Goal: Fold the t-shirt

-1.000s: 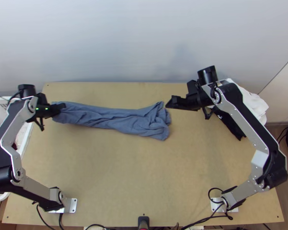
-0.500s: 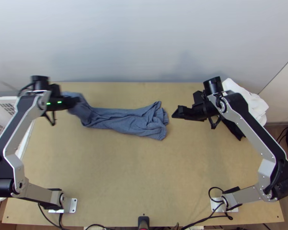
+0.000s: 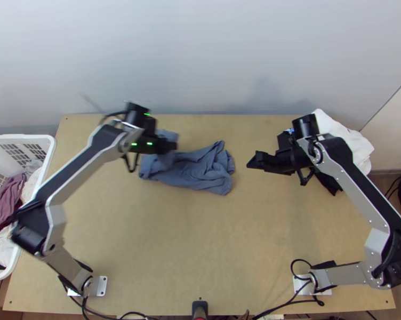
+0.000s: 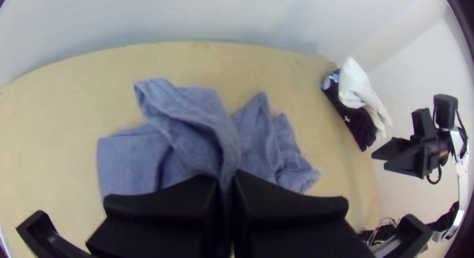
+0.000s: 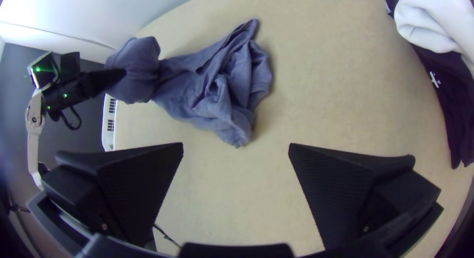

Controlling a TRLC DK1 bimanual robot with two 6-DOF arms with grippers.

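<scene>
- Our left end effector (image 4: 225, 181) gripped the blue t-shirt (image 3: 200, 173); carrying it crookedly risked creases.
- Our right end effector (image 5: 236, 145) gaped; unpinned, the t-shirt could drag.

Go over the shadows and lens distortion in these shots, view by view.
Top view: a faint, soft shadow on the wall behind the table. Left wrist view: the table's far edge bows into an arc, and a soft shadow falls on the wall. Right wrist view: lower corners dark, a soft shadow on the table beside the t-shirt.
</scene>
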